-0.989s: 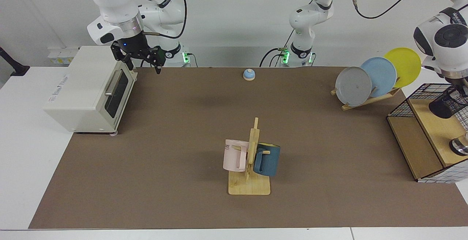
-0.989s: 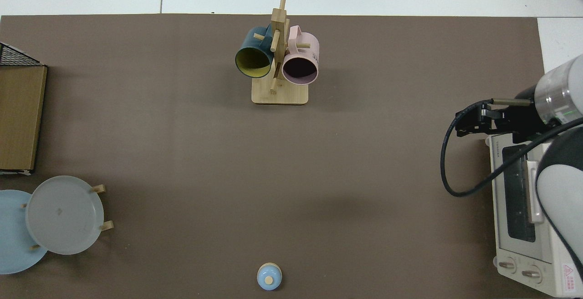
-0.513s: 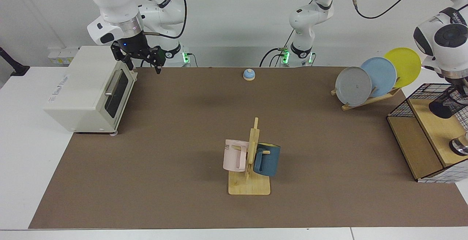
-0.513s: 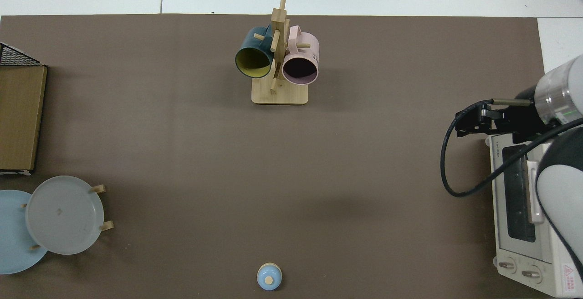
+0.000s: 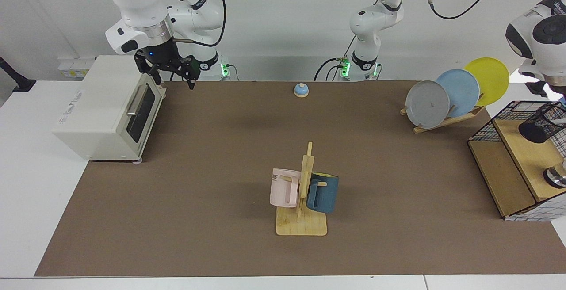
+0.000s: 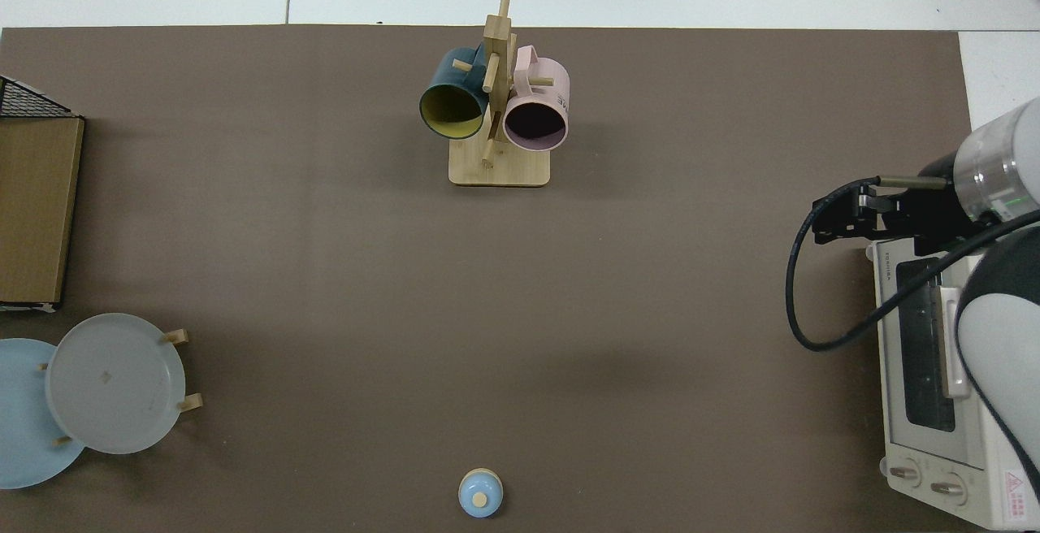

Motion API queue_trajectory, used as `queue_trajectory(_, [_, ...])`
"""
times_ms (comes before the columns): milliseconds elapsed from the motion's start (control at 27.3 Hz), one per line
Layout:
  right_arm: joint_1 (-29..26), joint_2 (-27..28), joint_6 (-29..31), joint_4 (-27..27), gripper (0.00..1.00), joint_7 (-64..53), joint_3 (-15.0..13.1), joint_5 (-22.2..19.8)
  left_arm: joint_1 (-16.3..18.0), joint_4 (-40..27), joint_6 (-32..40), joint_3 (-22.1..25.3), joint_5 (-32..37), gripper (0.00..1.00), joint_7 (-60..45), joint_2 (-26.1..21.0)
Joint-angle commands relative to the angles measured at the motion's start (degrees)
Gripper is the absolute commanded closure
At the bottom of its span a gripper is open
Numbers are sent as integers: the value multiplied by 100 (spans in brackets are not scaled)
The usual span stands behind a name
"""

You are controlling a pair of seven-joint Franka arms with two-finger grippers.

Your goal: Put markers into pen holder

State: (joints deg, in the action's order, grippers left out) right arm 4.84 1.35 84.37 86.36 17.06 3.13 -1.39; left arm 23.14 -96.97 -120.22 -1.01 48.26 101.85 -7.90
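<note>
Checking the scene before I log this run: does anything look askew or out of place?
No: the pen holder on the wire basket's wooden shelf sits upright at the facing view's right edge. No marker can be made out. The left claw is out of view there; the right claw waits by the toaster oven.

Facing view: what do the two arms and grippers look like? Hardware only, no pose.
Both arms are glossy white Frankas with black joint bands, silver wrist rings and black cables looped along the links; green lights glow at both bases. The right gripper is black with a small blue light on its body above, near the toaster oven. The left gripper runs off the picture's edge by the pen holder.
</note>
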Motion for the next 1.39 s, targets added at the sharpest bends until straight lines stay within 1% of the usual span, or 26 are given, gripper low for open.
queue_trajectory(0, [-124, -73, 97, 56, 0, -150, 74, 51, -239, 371, 587, 57, -562, 63, 168, 140])
queue_trajectory(110, [-115, -73, 97, 56, 0, -150, 65, 51, -336, 503, 780, 57, -1011, 63, 159, 271])
queue_trajectory(256, [-124, -73, 97, 56, 0, -159, 74, 51, -581, 565, 1035, 57, -1512, 61, 89, 482])
queue_trajectory(330, [-115, -73, 97, 65, 0, -159, 65, 51, -766, 565, 1158, 109, -1767, 59, 37, 605])
queue_trajectory(440, [-124, -73, 97, 56, 0, -159, 65, 51, -1213, 565, 1352, 486, -2101, 58, -244, 728])
queue_trajectory(513, [-124, -73, 97, 56, 0, -159, 65, 51, -1407, 565, 1536, 680, -2347, 52, -507, 781])
queue_trajectory(623, [-124, -73, 97, 56, 0, -159, 65, 51, -1522, 574, 1887, 725, -2690, 51, -938, 869])
queue_trajectory(806, [-124, -73, 97, 56, 0, -159, 65, 51, -1794, 609, 2450, 725, -2980, 46, -1860, 984])
queue_trajectory(916, [-115, -73, 97, 56, 0, -159, 65, 51, -1970, 618, 2714, 743, -3287, 39, -2449, 1027])
queue_trajectory(1063, [-124, -73, 97, 56, 0, -159, 74, 51, -2208, 705, 3100, 751, -3560, 27, -3275, 1124])
queue_trajectory(1209, [-124, -73, 97, 56, 0, -159, 65, 51, -2348, 758, 3356, 795, -3947, 25, -4005, 1133])
queue_trajectory(1319, [-124, -73, 97, 65, 0, -159, 65, 51, -2480, 758, 3409, 857, -4175, 16, -4646, 1168])
queue_trajectory(1356, [-124, -73, 97, 65, 0, -159, 65, 51, -2507, 767, 3435, 857, -4280, 16, -4874, 1168])
